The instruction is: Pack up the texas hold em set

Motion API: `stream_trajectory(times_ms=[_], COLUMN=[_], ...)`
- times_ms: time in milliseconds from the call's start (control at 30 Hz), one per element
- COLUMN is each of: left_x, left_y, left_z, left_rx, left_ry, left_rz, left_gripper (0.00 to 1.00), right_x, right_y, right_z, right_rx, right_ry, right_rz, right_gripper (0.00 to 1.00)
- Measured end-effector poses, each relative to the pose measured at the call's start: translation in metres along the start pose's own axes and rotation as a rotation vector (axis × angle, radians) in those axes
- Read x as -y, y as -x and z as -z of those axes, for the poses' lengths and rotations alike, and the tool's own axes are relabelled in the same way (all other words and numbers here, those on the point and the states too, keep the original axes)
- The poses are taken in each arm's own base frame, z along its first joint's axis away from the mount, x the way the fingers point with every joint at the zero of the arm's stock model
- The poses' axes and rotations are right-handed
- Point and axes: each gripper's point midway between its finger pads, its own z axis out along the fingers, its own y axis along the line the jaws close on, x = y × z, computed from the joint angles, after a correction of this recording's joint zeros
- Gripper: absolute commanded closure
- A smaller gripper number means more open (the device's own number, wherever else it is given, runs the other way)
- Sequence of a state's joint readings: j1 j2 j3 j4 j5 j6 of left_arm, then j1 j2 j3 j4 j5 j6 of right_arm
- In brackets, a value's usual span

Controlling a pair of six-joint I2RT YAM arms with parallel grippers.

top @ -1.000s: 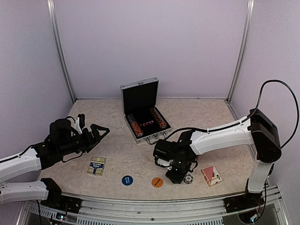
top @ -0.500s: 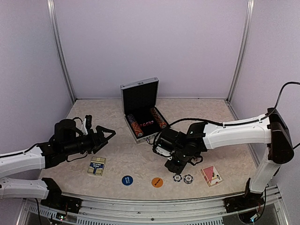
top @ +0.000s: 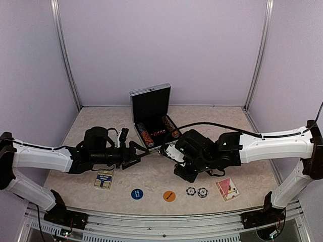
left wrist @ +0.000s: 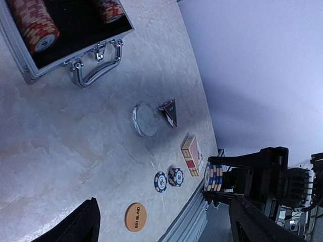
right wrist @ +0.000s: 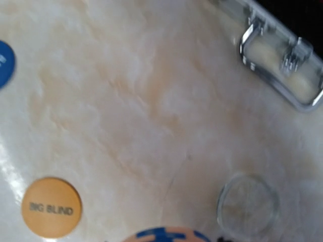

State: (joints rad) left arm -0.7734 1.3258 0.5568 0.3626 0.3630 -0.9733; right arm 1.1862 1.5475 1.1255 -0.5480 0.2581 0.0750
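The case [top: 150, 103] stands open at the back middle of the table [top: 222, 126], with its lid upright, its handle [left wrist: 96, 63] toward the arms, and two rows of chips [top: 144, 133] inside. The left gripper [left wrist: 164, 212] hangs in front of the case, fingers spread wide and holding nothing. The right gripper [left wrist: 215, 179] is closed on a short stack of chips [right wrist: 164, 235] striped blue and orange. Loose along the near edge lie the blue deck [top: 104, 179], blue disc [top: 137, 193], orange disc [top: 169, 195], single chip, short stack of chips [top: 196, 191] and red deck [top: 227, 188].
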Motion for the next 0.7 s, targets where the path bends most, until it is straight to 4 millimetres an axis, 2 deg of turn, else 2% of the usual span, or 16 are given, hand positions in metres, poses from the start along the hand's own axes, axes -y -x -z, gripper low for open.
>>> stream_trajectory(times_ms=[167,467,700], left_x=[0.012,0.051,0.055], left_y=[-0.009,-0.024,-0.033], left_z=[-0.021,-0.052,-0.065], left_rx=[-0.064,-0.157,-0.204], left_ry=[-0.057,-0.192,-0.229], left_rz=[-0.014,-0.055,-0.054], left_gripper=[0.17,0.2,0.23], right_x=[-0.004,-0.008,-0.013], right_y=[0.013,0.023,0.024], right_z=[0.011,0.016,0.017], right_rx=[0.076,0.127,0.133], right_ry=[0.002,0.007,0.014], right_rz=[0.031,0.049,0.06], right_gripper=[1.0,1.0,1.0])
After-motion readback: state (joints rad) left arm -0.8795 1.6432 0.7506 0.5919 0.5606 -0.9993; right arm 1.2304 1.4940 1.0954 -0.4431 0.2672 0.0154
